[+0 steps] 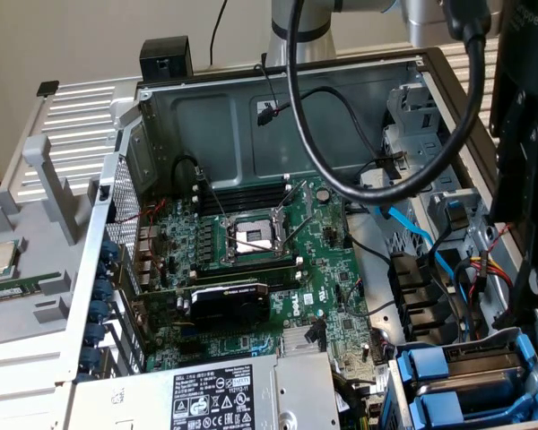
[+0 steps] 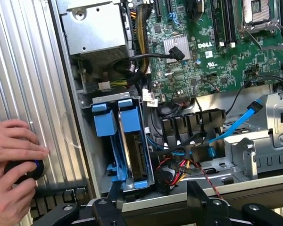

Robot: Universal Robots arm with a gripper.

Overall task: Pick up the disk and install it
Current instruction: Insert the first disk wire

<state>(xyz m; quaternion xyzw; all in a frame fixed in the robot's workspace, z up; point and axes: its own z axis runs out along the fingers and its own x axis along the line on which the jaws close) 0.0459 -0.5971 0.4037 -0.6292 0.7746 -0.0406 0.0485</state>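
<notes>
While hovering with gripper (image 2: 155,194) spread wide and empty, close to disk (image 2: 132,151) slotted in drive bay (image 2: 111,97); hands (image 2: 12,143) on black knob (image 2: 30,169).

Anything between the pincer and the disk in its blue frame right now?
Nothing visible blocks it. The open pincer hangs by the end of the disk, which stands edge-on in its blue frame in the drive cage. The red and yellow wires lie beside the cage, not over the disk.

Two hands (image 2: 16,141), two blue carriers (image 2: 130,120)
</notes>
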